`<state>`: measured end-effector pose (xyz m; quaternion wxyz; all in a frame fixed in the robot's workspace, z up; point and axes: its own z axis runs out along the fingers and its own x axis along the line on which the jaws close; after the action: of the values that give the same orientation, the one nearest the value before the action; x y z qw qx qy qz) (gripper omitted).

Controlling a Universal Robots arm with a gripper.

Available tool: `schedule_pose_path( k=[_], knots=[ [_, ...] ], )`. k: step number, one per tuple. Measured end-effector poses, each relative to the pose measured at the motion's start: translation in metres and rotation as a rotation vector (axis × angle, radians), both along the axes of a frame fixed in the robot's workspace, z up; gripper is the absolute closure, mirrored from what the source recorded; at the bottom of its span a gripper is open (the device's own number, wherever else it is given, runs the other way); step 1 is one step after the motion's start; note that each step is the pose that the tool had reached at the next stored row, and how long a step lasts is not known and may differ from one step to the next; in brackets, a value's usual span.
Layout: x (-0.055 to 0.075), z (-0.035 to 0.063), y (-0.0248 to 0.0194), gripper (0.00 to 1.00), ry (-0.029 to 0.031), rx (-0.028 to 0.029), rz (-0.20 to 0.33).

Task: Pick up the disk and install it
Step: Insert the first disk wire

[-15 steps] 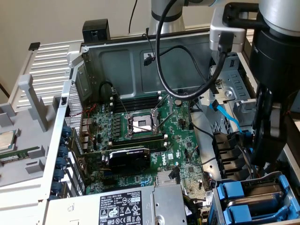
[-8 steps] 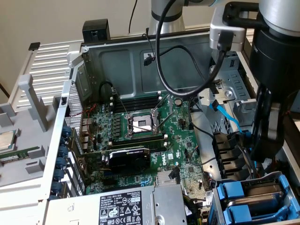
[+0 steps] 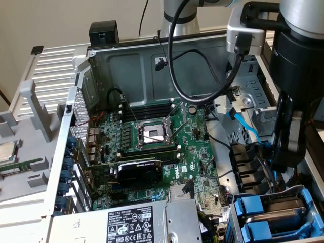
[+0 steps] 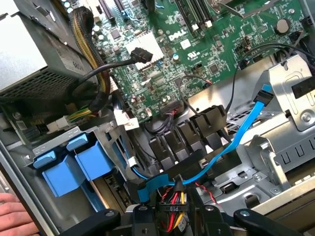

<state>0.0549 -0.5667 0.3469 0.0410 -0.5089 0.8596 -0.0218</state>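
Blue-framed disk (image 3: 260, 207) sitting in drive cage (image 3: 229, 220) at near corner of case (image 3: 131, 66), exterior view's right, second blue frame (image 3: 258, 232) lying beneath. Claw (image 3: 280, 163) hanging just beyond cage, above blue cable (image 4: 236, 142) and red-yellow wires (image 4: 174, 202); clenched or released, cannot tell.
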Motion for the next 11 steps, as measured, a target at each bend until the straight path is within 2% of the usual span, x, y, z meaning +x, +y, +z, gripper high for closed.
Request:
schedule_pose_path(
  k=[3,9,11],
  knots=[
    [0.0000,0.0000,0.0000,0.65,-0.0005,-0.0001,0.000],
    [-0.0003,0.0001,0.0001,0.65,-0.0072,0.0000,0.000],
    [-0.0006,0.0001,0.0015,0.65,-0.0092,-0.0007,0.000]
  ],
)
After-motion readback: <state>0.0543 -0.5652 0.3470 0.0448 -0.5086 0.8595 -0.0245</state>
